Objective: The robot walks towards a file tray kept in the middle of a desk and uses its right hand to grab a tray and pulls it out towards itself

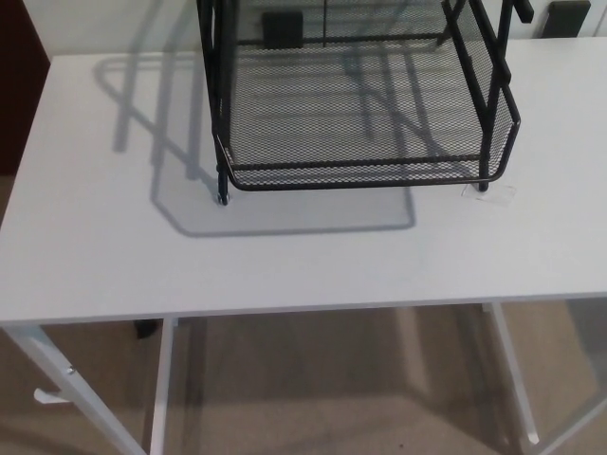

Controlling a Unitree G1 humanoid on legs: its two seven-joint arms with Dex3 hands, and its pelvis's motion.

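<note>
Black wire-mesh file tray [365, 104], diamond-grid pattern. White worktop [285, 256], grey shadow stripes at far left. White legs [161, 389]. Beige floor [322, 398].

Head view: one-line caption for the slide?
Black mesh file tray stands on a white desk, casting a shadow toward the left; neither robot hand in frame.

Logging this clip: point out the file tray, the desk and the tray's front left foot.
file tray [365, 172], head view, on its front rim.
desk [285, 265], head view, on bare top before the tray.
foot [223, 197], head view, on its lower end.
</note>
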